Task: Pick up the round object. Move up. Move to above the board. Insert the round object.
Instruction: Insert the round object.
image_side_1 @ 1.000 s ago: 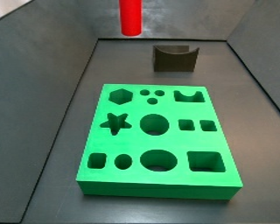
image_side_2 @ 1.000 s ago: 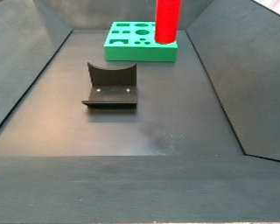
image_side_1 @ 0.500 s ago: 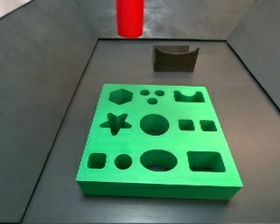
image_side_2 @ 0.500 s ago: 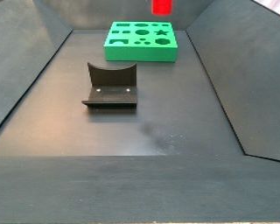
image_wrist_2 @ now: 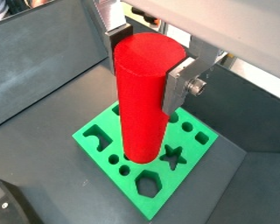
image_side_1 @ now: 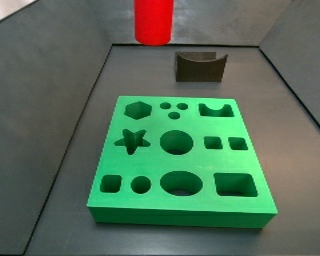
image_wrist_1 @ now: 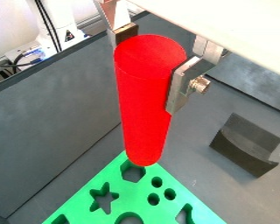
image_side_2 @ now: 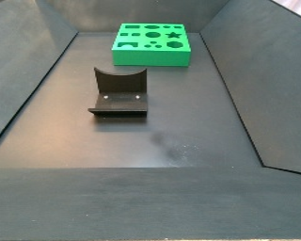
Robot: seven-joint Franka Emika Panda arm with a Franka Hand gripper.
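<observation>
The round object (image_wrist_1: 143, 96) is a tall bright red cylinder, held upright between the silver fingers (image_wrist_1: 185, 84) of my gripper (image_wrist_1: 150, 70). It also shows in the second wrist view (image_wrist_2: 143, 96), with the gripper (image_wrist_2: 149, 74) shut on its upper part. It hangs high above the green board (image_wrist_1: 113, 199), over the board's edge near the hexagon hole (image_wrist_2: 150, 184). In a side view only the cylinder's lower end (image_side_1: 152, 22) shows at the top edge, beyond the board (image_side_1: 183, 160). In another side view the board (image_side_2: 150, 45) shows but the cylinder and gripper are out of view.
The dark fixture (image_side_1: 200, 65) stands on the grey floor behind the board, also seen in a side view (image_side_2: 119, 91) and in both wrist views (image_wrist_1: 248, 144) (image_wrist_2: 8, 206). Sloping grey walls (image_side_1: 43, 70) enclose the floor.
The gripper has lifted the red cylinder higher. It has left the top of one side view and has shifted only slightly in the other.
</observation>
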